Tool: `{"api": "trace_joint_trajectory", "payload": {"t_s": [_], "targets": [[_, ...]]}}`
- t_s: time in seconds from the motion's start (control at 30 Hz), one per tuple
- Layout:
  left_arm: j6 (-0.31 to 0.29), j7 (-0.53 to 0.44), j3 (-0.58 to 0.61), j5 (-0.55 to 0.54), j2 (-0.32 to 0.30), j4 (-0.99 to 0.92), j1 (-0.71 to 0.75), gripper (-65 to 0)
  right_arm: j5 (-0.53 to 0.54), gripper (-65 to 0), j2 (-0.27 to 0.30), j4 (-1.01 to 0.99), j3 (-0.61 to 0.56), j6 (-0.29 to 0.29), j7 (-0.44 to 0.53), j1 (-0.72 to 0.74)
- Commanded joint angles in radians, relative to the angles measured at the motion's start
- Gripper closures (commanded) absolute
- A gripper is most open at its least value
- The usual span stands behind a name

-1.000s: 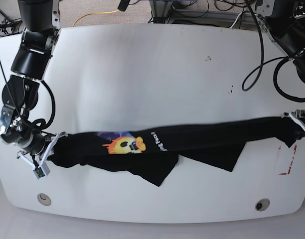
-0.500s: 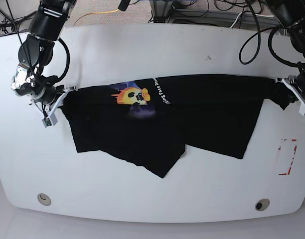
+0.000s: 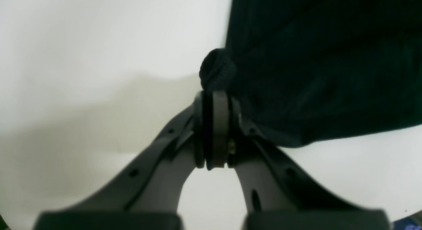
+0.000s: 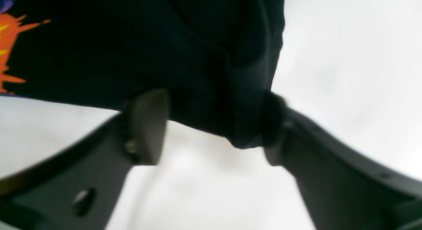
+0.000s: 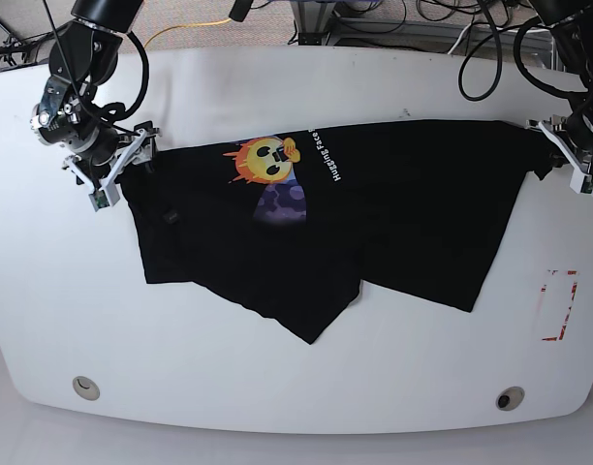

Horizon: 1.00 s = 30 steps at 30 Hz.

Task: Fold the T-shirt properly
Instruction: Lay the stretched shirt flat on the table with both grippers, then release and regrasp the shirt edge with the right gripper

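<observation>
White worktop [image 5: 306,87]: black T-shirt [image 5: 403,213] spread between arms. Left gripper [image 3: 214,101] pinched tight on bunched corner; right gripper [image 4: 214,124] parted, shirt edge between fingers.

The scene was viewed from above and in front by the base camera, with the whole white table [image 5: 296,77] taken in from well back. Each wrist camera was mounted just behind its gripper and was aimed forward along the fingers, very close and blurred. The T-shirt [image 5: 374,213] edge and the tabletop were shared between the base view and both wrist views [image 3: 313,58] [image 4: 132,42].
</observation>
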Motion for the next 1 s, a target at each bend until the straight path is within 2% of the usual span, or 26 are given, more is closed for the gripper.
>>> {"api": "trace_joint_trajectory", "payload": {"t_s": [0.0,0.07,0.23,0.57,0.67,0.8,0.97], "targets": [[-0.001,-0.027,-0.005,-0.013,-0.019,0.016,-0.007,-0.1,0.013,-50.9,0.019,0.076,0.001,0.001,0.020,0.021],[-0.001,-0.027,-0.005,-0.013,-0.019,0.016,-0.004,-0.1,0.013,-53.7,0.019,0.095,-0.007,0.001,0.020,0.040],[-0.001,-0.027,-0.005,-0.013,-0.019,0.016,0.006,-0.1,0.004,-53.9,0.025,0.023,-0.088,0.001,0.020,0.161],[-0.001,-0.024,-0.005,-0.013,-0.019,0.016,0.009,-0.1,-0.001,-53.9,0.028,-0.364,-0.234,0.001,0.038,0.511],[-0.001,-0.024,-0.005,-0.013,-0.019,0.018,0.009,-0.1,-0.001,-53.9,0.031,-0.493,-0.292,0.001,0.095,0.601],[-0.001,-0.024,-0.005,-0.013,-0.019,0.019,0.009,-0.1,-0.001,-53.9,0.062,-0.671,-0.396,0.001,0.185,0.692],[-0.001,-0.024,-0.005,-0.013,-0.019,0.018,0.009,-0.1,-0.001,-53.9,0.070,-0.912,-0.513,0.001,0.339,0.793]]}}
